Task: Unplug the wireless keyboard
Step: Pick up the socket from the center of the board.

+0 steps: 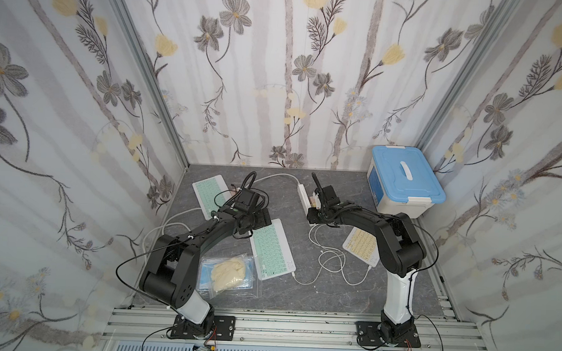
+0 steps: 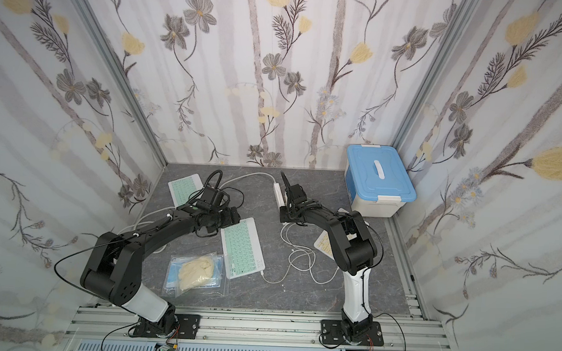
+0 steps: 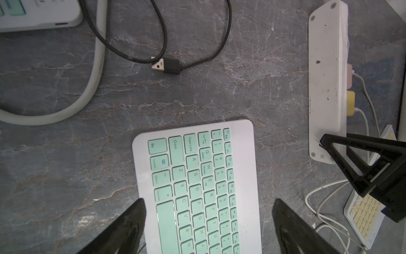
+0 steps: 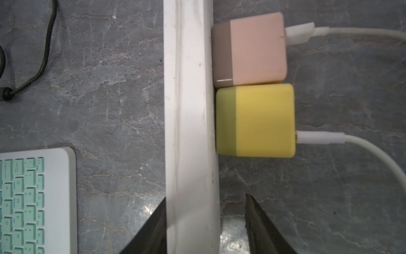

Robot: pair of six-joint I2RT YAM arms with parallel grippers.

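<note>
Yellow charger (image 4: pixel 263 121) looks hard, light, slick, so pinch its flat sides. Right gripper (image 4: pixel 205 196) straddles the strip (image 4: pixel 191 99), jaws apart, unclamped; left gripper (image 3: pixel 208 200) spread wide.

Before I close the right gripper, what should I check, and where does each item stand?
1. Right gripper straddles the power strip: ok.
2. Strip gripped from both sides: not ok; one finger stands clear of it.
3. Pink charger and yellow charger seated in the strip: ok.
4. Left gripper open over the green keyboard: ok.
5. Which charger feeds that keyboard: cannot tell; the white cables tangle in both top views.
</note>
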